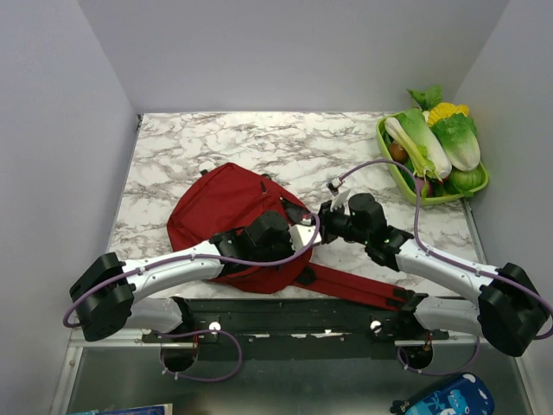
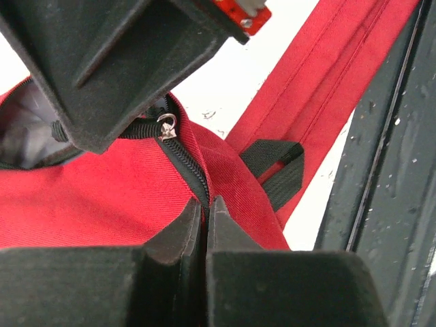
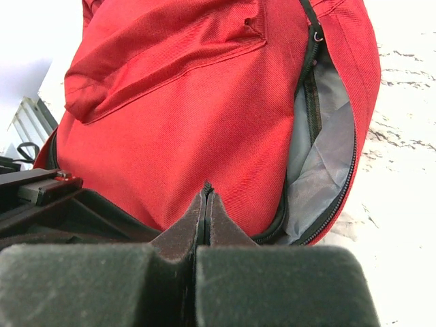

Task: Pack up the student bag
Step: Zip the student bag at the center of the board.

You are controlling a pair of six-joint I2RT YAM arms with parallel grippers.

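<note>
The student bag (image 1: 226,203) is a dark red backpack lying flat on the marble table, with a red strap (image 1: 363,292) trailing to the right. Its main zipper is partly open and grey lining (image 3: 320,160) shows. My left gripper (image 1: 298,235) is shut on the zipper edge at the bag's right side; in the left wrist view (image 2: 206,204) the black zipper runs into the jaws, below a metal zipper pull (image 2: 165,126). My right gripper (image 1: 324,220) is shut, with a bit of black zipper pull pinched at its tips in the right wrist view (image 3: 206,194). The two grippers nearly touch.
A green basket (image 1: 393,169) of vegetables stands at the back right. A blue cartoon pencil case (image 1: 445,399) lies below the table edge at the front right. A black rail (image 1: 294,316) runs along the near edge. Black webbing (image 2: 279,170) lies by the strap.
</note>
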